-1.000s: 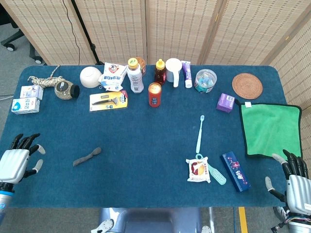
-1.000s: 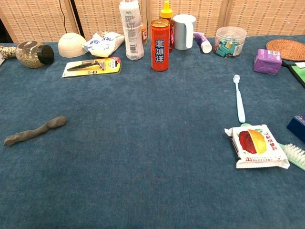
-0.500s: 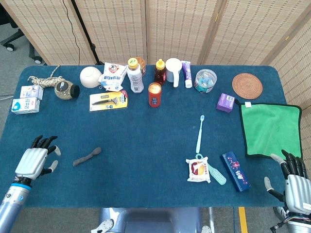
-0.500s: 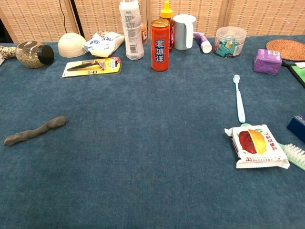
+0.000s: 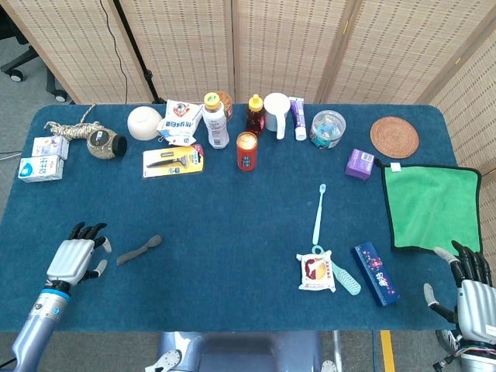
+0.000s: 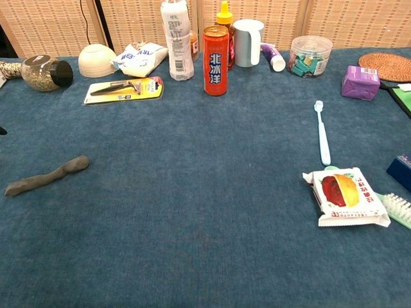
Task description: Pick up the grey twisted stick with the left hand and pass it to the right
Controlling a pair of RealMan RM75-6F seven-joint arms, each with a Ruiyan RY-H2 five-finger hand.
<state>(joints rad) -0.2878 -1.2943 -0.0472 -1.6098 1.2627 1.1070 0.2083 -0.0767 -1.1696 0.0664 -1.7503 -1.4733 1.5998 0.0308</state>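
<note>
since the earlier frames left hand (image 5: 74, 259) has slid right across the near left of the table (image 5: 232, 225), now just beside the grey twisted stick (image 5: 139, 250), not touching it. fingers (image 5: 87, 231) spread, pointing far, holding nothing. right hand (image 5: 470, 291) has barely shifted, at the near right corner over the table, fingers spread, holding nothing.

stick lies flat on the blue cloth, near left, tilted with its right end farther; in chest view stick (image 6: 46, 175) sits at the left edge, nothing touching it. chest view shows neither hand clearly; tiny dark bit at the left edge, cannot tell what.

far row left to right: rope (image 5: 68, 129), jar (image 5: 105, 143) on its side, white bowl (image 5: 144, 122), snack bag (image 5: 179, 122), bottle (image 5: 215, 121), red can (image 5: 246, 151), sauce bottle (image 5: 255, 115), white cup (image 5: 277, 111), tube (image 5: 298, 118), clear tub (image 5: 327, 129), round mat (image 5: 394, 136). razor pack (image 5: 173, 161) just near the bowl. two small boxes (image 5: 43, 160) at far left. purple box (image 5: 359, 164) beside green cloth (image 5: 431, 204). toothbrush (image 5: 318, 213) mid right, snack packet (image 5: 317, 273) near it, blue box (image 5: 376, 273) to its right.
</note>
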